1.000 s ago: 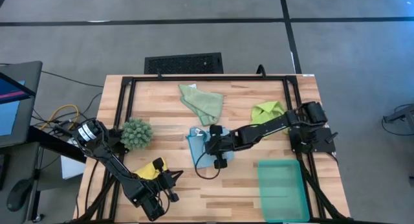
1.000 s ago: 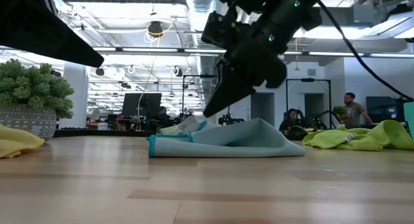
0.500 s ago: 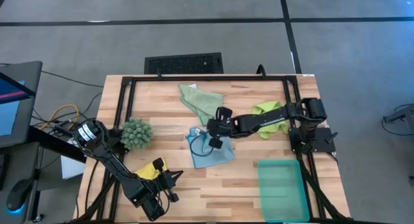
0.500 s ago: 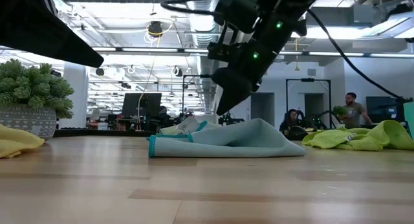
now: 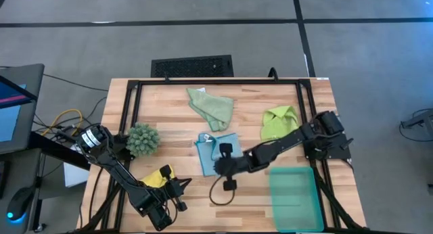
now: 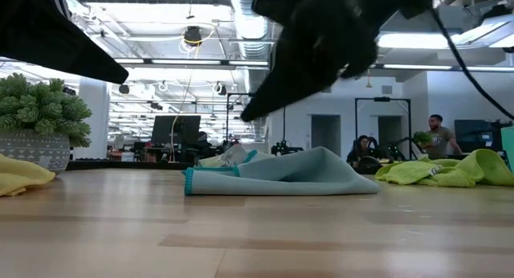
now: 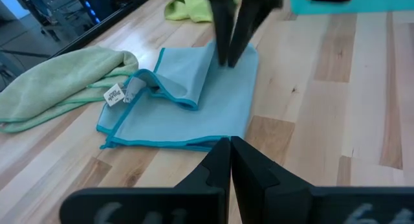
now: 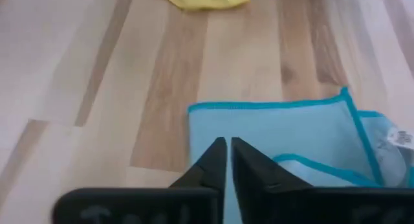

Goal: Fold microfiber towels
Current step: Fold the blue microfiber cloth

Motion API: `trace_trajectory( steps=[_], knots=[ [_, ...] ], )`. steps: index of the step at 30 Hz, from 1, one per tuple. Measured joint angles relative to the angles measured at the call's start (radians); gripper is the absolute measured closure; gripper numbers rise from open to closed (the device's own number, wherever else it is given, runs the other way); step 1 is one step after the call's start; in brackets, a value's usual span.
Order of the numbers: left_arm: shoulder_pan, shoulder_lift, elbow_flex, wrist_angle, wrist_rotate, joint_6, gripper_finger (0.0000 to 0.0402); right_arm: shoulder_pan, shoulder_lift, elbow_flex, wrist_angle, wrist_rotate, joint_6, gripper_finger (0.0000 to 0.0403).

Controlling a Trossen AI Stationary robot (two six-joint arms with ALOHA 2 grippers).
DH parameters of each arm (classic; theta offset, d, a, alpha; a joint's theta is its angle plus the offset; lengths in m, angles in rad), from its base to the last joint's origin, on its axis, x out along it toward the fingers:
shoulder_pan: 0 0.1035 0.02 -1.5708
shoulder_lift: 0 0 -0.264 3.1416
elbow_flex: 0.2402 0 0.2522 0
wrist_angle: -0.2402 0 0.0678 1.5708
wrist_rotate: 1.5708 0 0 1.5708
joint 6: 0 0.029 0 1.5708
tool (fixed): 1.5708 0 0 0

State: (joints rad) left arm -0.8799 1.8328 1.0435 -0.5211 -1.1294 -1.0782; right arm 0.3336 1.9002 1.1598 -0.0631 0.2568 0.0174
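Observation:
The light blue towel (image 5: 218, 147) lies mid-table, part folded over, with a white tag (image 7: 115, 94). My right gripper (image 5: 216, 166) hovers above its near edge (image 8: 272, 106), fingers together and holding nothing; in the low view it stands clear above the cloth (image 6: 281, 172). The sage towel (image 5: 211, 107) lies crumpled at the far middle. The lime towel (image 5: 279, 120) sits at the right and the yellow towel (image 5: 160, 176) at the near left. My left gripper (image 5: 181, 188) waits beside the yellow towel, shut and holding nothing.
A potted spiky green plant (image 5: 143, 139) stands at the left. A teal tray (image 5: 294, 197) lies at the near right corner. A black frame (image 5: 216, 80) runs around the table's edge. Bare wood lies between the blue towel and the near edge.
My right gripper swung from over the blue towel toward the far edge, then back toward the near edge, ending above the towel's near side. The blue towel lies as it did before.

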Motion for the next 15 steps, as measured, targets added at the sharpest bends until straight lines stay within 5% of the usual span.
trace_trajectory(
  steps=[11,15],
  knots=[
    [0.000,0.001,0.000,0.008,0.008,0.016,0.0397,-0.100,0.103,0.003,0.015,-0.095,-0.068,0.0208],
    [0.000,0.003,0.000,0.008,0.021,0.019,0.0397,-0.098,0.159,0.024,0.031,0.000,-0.093,0.0197]
  ],
)
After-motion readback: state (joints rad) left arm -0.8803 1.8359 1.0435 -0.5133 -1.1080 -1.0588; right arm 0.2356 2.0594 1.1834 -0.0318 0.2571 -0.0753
